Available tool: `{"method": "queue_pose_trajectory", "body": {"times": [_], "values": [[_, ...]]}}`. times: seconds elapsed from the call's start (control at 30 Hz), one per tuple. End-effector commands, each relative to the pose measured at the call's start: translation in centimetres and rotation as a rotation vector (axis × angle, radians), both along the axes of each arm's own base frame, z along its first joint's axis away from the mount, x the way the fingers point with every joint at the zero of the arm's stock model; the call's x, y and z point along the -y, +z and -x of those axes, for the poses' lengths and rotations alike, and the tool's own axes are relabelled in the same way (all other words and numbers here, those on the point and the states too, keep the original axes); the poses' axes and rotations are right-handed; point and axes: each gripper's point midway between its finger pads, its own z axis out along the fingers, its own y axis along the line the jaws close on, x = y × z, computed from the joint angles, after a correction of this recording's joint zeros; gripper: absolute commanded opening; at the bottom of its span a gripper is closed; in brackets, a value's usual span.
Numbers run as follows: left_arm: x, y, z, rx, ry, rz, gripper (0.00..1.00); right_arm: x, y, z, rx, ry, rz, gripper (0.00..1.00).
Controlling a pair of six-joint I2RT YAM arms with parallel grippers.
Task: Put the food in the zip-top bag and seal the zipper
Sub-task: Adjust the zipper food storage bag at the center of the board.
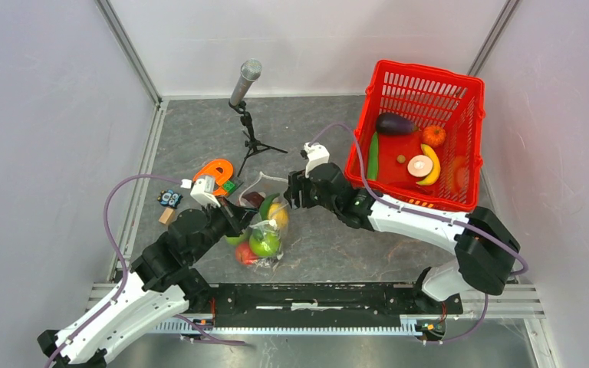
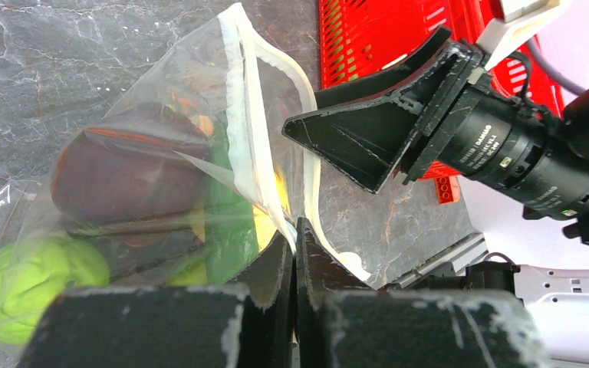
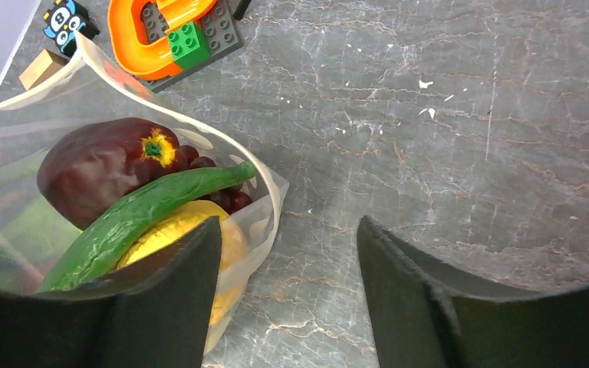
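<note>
Left end effector (image 2: pixel 293 234) tight on zip-top bag (image 2: pixel 149 84) rim; right end effector (image 3: pixel 287 230) spread

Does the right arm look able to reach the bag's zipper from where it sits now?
Likely yes: the open right end effector hovers beside the zip-top bag, whose zipper the left end effector pinches; nothing lies between.

L arm (image 1: pixel 123 314) & R arm (image 1: pixel 410 217): white link shells, black joint housings. Lilac-grey cable (image 1: pixel 112 211) loops off each arm. White cam mount (image 1: pixel 205 188) on each wrist. R gripper fingers (image 2: pixel 360 142): matte black, wedge-shaped, edges scuffed pale. Black ribbed barrel (image 2: pixel 498 149) behind, small white lettering. L gripper fingers (image 2: pixel 272 276): black, chipped grey.
</note>
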Motion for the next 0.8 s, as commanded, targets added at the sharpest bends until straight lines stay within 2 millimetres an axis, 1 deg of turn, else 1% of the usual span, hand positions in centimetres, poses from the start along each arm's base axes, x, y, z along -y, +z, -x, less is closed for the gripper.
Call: {"method": "queue_pose_trajectory", "body": {"times": [0.0, 0.03, 0.1, 0.13, 0.17, 0.23, 0.3, 0.37, 0.43, 0.5, 0.57, 0.6, 0.67, 0.7, 0.73, 0.77], "values": [[0.2, 2.4, -0.3, 0.056, 0.009, 0.072, 0.03, -2.0, 2.2, -0.8, 0.015, -0.032, -0.192, 0.63], [0.1, 2.4, -0.3, 0.058, 0.012, 0.071, 0.03, -2.6, 2.1, -0.7, 0.007, -0.009, -0.201, 0.58], [0.0, 2.4, -0.3, 0.059, 0.015, 0.068, 0.03, -3.6, 2.1, -0.3, -0.009, 0.037, -0.209, 0.43], [-0.1, 2.3, -0.3, 0.059, 0.018, 0.066, 0.03, -4.0, 2.2, -0.2, -0.012, 0.059, -0.213, 0.32], [-0.1, 2.3, -0.3, 0.058, 0.019, 0.065, 0.03, -4.2, 2.3, -0.1, -0.012, 0.071, -0.216, 0.19], [-0.1, 2.3, -0.3, 0.058, 0.02, 0.064, 0.03, -4.2, 3.0, -0.1, 0.007, 0.078, -0.236, 0.01], [0.0, 2.3, -0.4, 0.061, 0.018, 0.066, 0.03, -4.4, 4.7, 0.1, 0.057, 0.109, -0.257, 0.0], [0.2, 2.4, -0.4, 0.063, 0.011, 0.073, 0.03, -4.9, 7.1, 0.5, 0.131, 0.192, -0.26, 0.0], [0.5, 2.8, -0.4, 0.069, -0.001, 0.086, 0.04, -6.0, 9.9, 1.5, 0.204, 0.316, -0.257, 0.0], [0.8, 3.2, -0.4, 0.075, -0.009, 0.105, 0.04, -6.8, 11.8, 2.6, 0.244, 0.432, -0.247, 0.0], [1.3, 3.9, -0.3, 0.091, -0.029, 0.13, 0.06, -7.3, 12.3, 3.5, 0.264, 0.536, -0.192, 0.0], [1.5, 4.2, -0.4, 0.099, -0.035, 0.138, 0.09, -7.7, 11.9, 4.0, 0.256, 0.588, -0.148, 0.0], [1.7, 4.7, -0.6, 0.113, -0.037, 0.143, 0.12, -7.6, 9.7, 4.3, 0.203, 0.638, -0.005, 0.0], [1.8, 4.8, -0.8, 0.119, -0.039, 0.139, 0.14, -7.2, 8.3, 4.3, 0.168, 0.638, 0.066, 0.0], [2.0, 4.9, -0.9, 0.125, -0.042, 0.13, 0.18, -6.8, 7.6, 3.8, 0.163, 0.605, 0.11, 0.0], [2.0, 4.9, -1.0, 0.129, -0.045, 0.12, 0.24, -6.4, 7.2, 3.5, 0.164, 0.58, 0.125, 0.0]]}}
